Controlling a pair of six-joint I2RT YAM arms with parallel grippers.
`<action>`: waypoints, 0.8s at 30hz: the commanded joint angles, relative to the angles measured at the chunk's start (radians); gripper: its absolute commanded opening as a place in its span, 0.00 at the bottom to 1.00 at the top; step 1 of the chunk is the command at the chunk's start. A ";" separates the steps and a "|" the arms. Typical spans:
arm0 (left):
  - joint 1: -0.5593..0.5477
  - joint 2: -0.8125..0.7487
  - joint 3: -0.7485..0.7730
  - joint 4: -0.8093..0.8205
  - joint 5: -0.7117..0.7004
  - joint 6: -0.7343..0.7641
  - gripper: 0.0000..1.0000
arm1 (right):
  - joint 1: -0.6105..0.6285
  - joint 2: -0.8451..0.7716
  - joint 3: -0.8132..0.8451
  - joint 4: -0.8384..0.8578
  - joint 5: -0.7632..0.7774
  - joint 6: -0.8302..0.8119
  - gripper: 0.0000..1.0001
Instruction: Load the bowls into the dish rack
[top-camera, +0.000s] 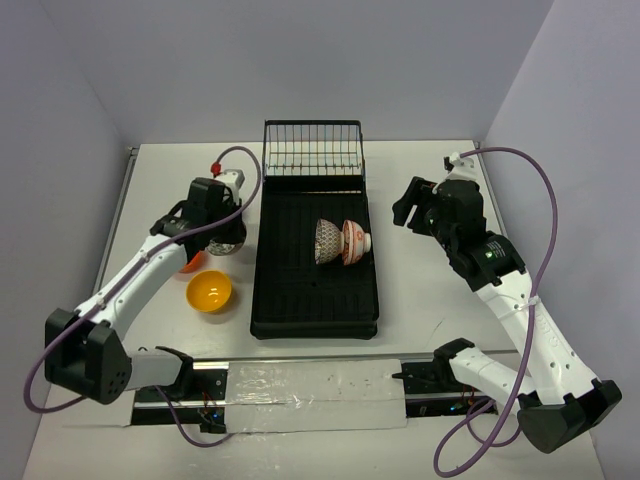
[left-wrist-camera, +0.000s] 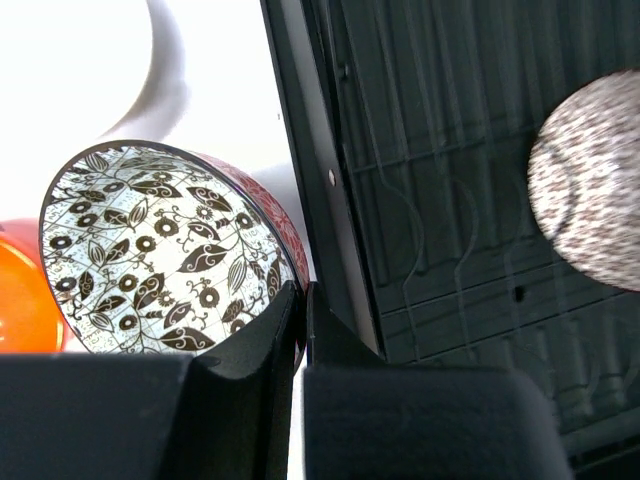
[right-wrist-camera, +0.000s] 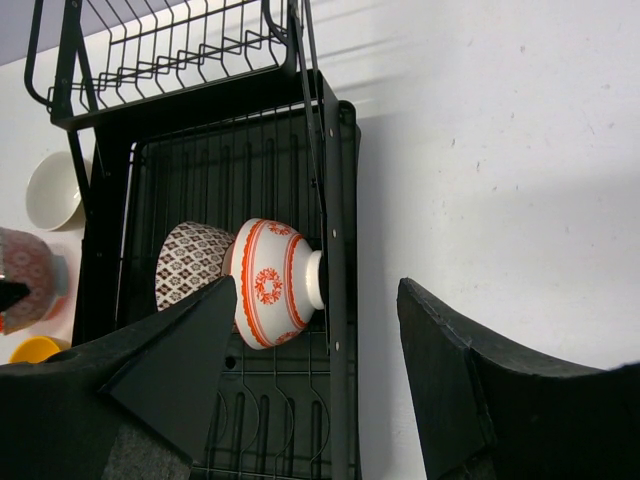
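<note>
Top view: closest in are the left arm's base (top-camera: 85, 355) and the right arm's base (top-camera: 565, 415). Next comes a plain yellow-orange round bowl (top-camera: 209, 291), left of the long black ribbed plastic dish rack (top-camera: 300, 300). A grey speckled bowl (top-camera: 327, 241) and a red-on-white bowl (top-camera: 353, 241) stand on edge in the tray, touching.

Left wrist view: the left gripper (left-wrist-camera: 303, 300) is pinched tight on the rim of a pinkish bowl with a leaf-print inside (left-wrist-camera: 160, 250), just left of the rack. A red-orange bowl (left-wrist-camera: 18, 300) sits beside it.

Right wrist view: the right gripper (right-wrist-camera: 317, 300) gapes wide, holding nothing, by the rack's right edge. A plain white bowl (right-wrist-camera: 55, 190) sits far left.
</note>
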 joint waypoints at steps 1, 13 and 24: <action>0.017 -0.098 0.008 0.090 0.049 -0.031 0.00 | 0.008 -0.004 -0.002 0.028 0.016 -0.007 0.73; 0.015 -0.243 0.047 0.165 0.195 -0.115 0.00 | 0.008 -0.004 -0.001 0.030 0.027 -0.009 0.73; -0.001 -0.293 -0.086 0.477 0.474 -0.365 0.00 | 0.008 -0.007 -0.002 0.028 0.028 -0.010 0.73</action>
